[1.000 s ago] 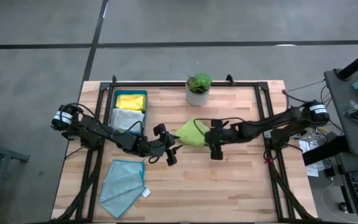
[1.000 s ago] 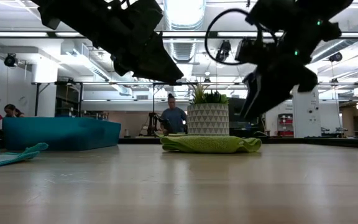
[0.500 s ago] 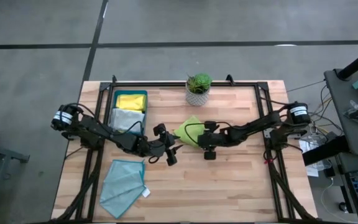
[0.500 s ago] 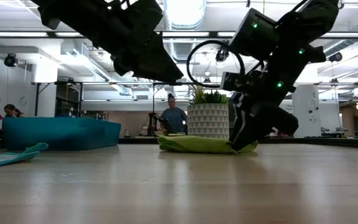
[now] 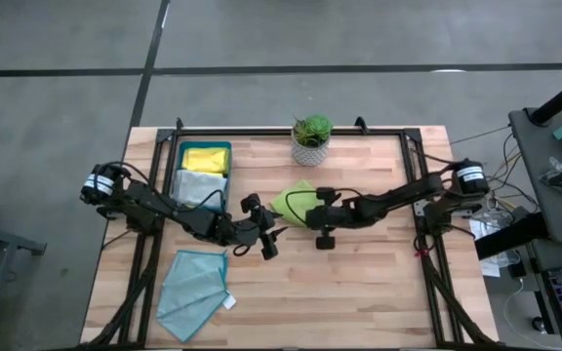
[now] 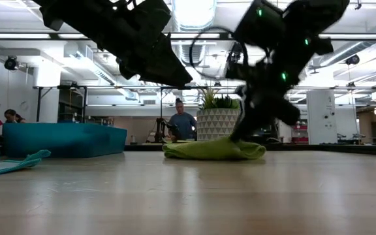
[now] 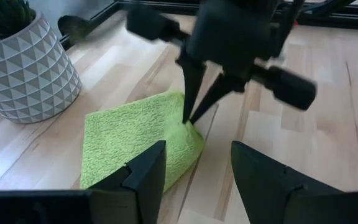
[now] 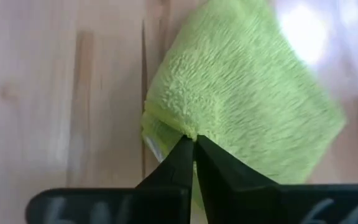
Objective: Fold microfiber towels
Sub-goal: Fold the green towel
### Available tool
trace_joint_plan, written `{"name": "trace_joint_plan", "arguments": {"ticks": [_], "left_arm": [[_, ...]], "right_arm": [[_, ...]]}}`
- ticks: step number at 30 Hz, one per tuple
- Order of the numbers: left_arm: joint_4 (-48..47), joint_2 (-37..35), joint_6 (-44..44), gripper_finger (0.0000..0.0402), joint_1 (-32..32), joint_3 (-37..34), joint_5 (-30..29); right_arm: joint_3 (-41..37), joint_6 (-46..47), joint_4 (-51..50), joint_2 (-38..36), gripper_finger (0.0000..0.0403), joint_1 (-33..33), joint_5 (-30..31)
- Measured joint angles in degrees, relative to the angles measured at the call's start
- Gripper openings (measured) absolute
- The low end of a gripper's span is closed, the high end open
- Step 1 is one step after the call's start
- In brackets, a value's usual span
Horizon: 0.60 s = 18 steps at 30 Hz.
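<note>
A lime green towel (image 5: 291, 202), folded, lies flat on the wooden table (image 5: 359, 292) in front of a potted plant (image 5: 311, 136). My right gripper (image 8: 193, 143) is shut on the towel's corner on the near right side. My left gripper (image 7: 197, 171) hovers open just left of the towel, pointing at it, with nothing between its fingers. A light teal towel (image 5: 193, 283) lies spread at the near left. A yellow towel (image 5: 206, 158) and a pale grey one (image 5: 198, 185) lie in the dark teal tray (image 5: 228, 161). My right gripper pinches the lime green towel's corner (image 8: 182, 127) between its two fingertips (image 7: 188, 115). The fingers slant down from the table's right side. Several layers show at that corner. The towel rests on the table, slightly bunched up at the pinch (image 6: 240, 145).
The plant pot (image 6: 218, 125) stands right behind the green towel. The tray (image 6: 64, 140) sits at the far left. Bare wood lies to the near right of the towel (image 5: 379, 283). People show in the room beyond the table.
My right gripper has come down and toward the table's left onto the green towel's corner, and its fingers have shut there. The towel has been nudged a little leftward and bunched at that end.
</note>
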Motion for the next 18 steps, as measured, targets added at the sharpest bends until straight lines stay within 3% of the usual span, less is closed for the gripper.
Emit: {"name": "trace_joint_plan", "arguments": {"ticks": [10, 15, 18], "left_arm": [[4.0, 0.0, 0.8, 0.0167, 0.0, 0.0, -0.6], [14.4, 0.0, 3.1, 0.0167, 0.0, 0.0, -10.2], [16.7, 0.0, 6.6, 0.0167, 0.0, 0.3, -12.2]], "right_arm": [[8.8, 12.0, -6.6, -9.0, 0.0009, 0.0, 0.3], [14.2, 13.7, -6.7, -11.6, 0.0009, 0.2, 1.6], [16.7, 13.5, -7.2, -11.6, 0.0009, 0.5, 1.6]]}}
